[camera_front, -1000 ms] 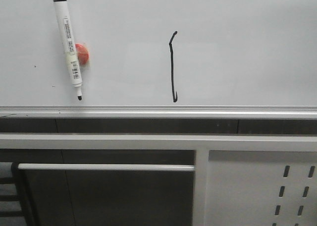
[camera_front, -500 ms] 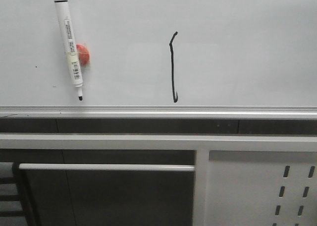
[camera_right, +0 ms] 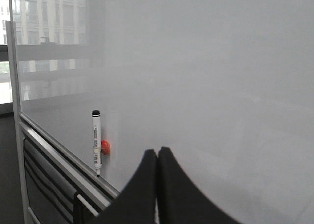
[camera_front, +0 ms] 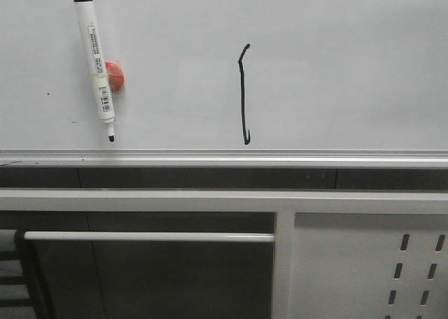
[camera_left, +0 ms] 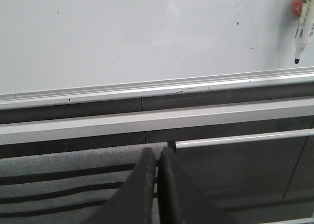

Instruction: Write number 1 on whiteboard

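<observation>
Marker pen (camera_front: pixel 95 64): upper left of the front view, white barrel, black tip pointing down, slightly tilted, hanging on the board.
Red magnet (camera_front: pixel 115 76): just beside the pen's middle, partly behind the barrel.
Whiteboard (camera_front: pixel 350 67): fills the upper half of the front view; silver bottom rail below it.
Number 1 (camera_front: pixel 243 95): centre of the board, thin black vertical stroke, tick at top, small hook at bottom just above the rail.
Perforated panel (camera_front: pixel 371 270): lower right, beneath the rail.
Left gripper (camera_left: pixel 157 160): fingers pressed together, holding nothing, low before the rail.
Right gripper (camera_right: pixel 157 160): fingers together, empty, near the board.
</observation>
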Robot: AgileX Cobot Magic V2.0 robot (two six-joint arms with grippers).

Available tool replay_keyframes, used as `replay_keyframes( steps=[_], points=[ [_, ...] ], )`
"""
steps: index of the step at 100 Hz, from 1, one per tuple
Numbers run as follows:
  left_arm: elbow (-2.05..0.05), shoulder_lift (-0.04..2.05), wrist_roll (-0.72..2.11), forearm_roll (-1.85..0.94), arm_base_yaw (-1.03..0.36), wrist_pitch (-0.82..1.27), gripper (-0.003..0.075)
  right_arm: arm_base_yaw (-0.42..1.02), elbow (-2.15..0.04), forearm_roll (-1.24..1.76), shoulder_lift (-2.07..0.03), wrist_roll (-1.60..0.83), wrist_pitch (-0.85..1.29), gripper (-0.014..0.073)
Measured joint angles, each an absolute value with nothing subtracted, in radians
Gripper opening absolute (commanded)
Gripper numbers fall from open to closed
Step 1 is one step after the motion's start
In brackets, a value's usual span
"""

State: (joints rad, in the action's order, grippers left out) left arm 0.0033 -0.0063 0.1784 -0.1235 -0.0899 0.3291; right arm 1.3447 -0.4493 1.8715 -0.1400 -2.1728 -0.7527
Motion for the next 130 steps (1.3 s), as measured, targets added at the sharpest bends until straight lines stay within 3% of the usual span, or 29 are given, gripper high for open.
replay_keyframes(
  steps=[63, 105, 130],
  points=[
    [0.003, -0.006, 0.178, -0.126, -0.090, 0.327, -0.0018, 1.329, -0.445, 1.871, -0.140, -2.173, -0.820, -0.0071],
    [0.005, -0.006, 0.178, -0.126, -0.090, 0.327, -0.0018, 0.944, -0.445, 1.871, -0.215, -2.173, -0.442, -0.0071],
    [0.005, -0.006, 0.178, -0.126, -0.090, 0.327, -0.0018, 0.863, -0.445, 1.871, -0.243, -2.173, -0.411, -0.0071]
  ],
)
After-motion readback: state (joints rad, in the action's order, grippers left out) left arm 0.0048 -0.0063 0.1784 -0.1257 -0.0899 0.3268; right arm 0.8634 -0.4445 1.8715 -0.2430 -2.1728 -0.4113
